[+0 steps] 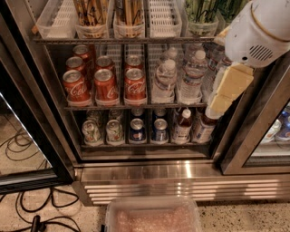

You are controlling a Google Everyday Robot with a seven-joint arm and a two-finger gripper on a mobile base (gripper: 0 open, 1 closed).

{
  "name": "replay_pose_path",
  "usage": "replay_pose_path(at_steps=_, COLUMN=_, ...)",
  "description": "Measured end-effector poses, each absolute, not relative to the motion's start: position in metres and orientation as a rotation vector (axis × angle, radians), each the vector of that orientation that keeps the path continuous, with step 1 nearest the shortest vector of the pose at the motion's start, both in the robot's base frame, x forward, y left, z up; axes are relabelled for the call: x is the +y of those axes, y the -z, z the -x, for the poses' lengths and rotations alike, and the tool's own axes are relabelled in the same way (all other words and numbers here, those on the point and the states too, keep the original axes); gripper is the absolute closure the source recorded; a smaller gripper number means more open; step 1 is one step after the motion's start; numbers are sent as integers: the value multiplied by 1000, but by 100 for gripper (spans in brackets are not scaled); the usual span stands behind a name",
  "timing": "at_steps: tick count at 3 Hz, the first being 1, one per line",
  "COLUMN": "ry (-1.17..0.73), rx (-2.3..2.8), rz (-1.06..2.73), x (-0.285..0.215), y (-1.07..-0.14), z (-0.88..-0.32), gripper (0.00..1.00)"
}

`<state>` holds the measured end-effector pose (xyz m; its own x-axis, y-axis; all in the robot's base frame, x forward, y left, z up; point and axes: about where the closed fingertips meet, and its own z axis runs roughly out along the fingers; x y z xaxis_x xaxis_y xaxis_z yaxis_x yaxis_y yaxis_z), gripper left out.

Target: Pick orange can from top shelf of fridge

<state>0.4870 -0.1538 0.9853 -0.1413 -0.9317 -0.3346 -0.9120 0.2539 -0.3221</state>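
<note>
Tall orange-tan cans with dark streaks stand in trays on the top shelf of the fridge; one orange can is at the left and another beside it. Only their lower parts show. My gripper, with yellowish tips under a white arm housing, hangs at the right. It is in front of the water bottles, below the top shelf and well right of the orange cans. It holds nothing that I can see.
Green-striped cans stand at the top right, with white lattice trays between. Red cola cans and water bottles fill the middle rack and small cans and bottles the lowest. A clear tub and cables lie on the floor.
</note>
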Motion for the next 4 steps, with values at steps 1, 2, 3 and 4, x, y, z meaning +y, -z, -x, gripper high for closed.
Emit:
replay_pose_path(at_steps=1, ry=52, rx=2075, rz=1662, x=-155, y=-985, z=-486, gripper=0)
replay_pose_path(at_steps=2, ry=20, rx=2047, rz=1570, x=-147, y=-986, z=-487, gripper=0)
replay_pose_path(at_steps=3, ry=-123, rx=2013, rz=1357, x=-127, y=-984, z=-480, gripper=0)
replay_pose_path(at_steps=4, ry=-265, rx=1949, rz=1118, x=-106, y=-999, z=-486, gripper=0)
